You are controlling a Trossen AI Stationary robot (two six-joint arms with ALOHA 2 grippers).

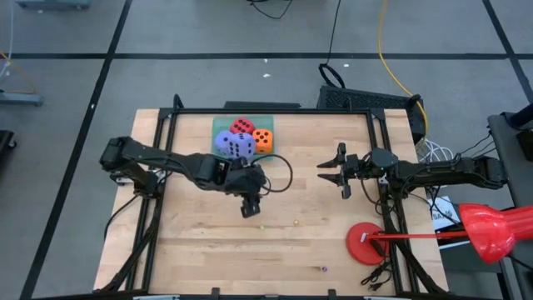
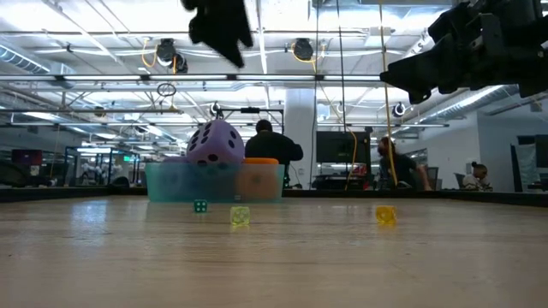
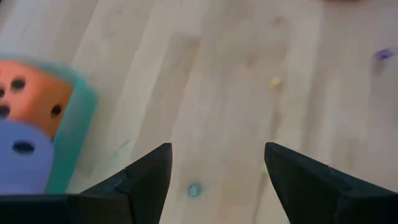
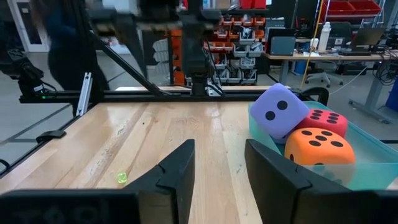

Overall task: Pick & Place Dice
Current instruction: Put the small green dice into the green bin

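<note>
The teal-green tray point(image 1: 218, 125) lies near the table's far edge. A red die point(image 1: 242, 127), an orange die point(image 1: 263, 140) and two purple-blue dice point(image 1: 234, 146) sit packed together in it. The right wrist view shows one purple-blue die point(image 4: 283, 112) resting tilted on the other, against the red die point(image 4: 328, 119) and the orange die point(image 4: 320, 147). My left gripper point(image 1: 250, 207) point(image 3: 217, 171) hovers open and empty over bare wood, just on the near side of the tray. My right gripper point(image 1: 336, 172) point(image 4: 219, 165) is open and empty, right of the tray, pointing toward it.
Tiny cubes lie loose on the wood: a teal one point(image 3: 194, 190), a yellow one point(image 3: 275, 81) and a purple one point(image 3: 382, 55). A red disc with a handle point(image 1: 365, 243) sits at the table's near right corner. People stand in the room beyond the table point(image 2: 272, 150).
</note>
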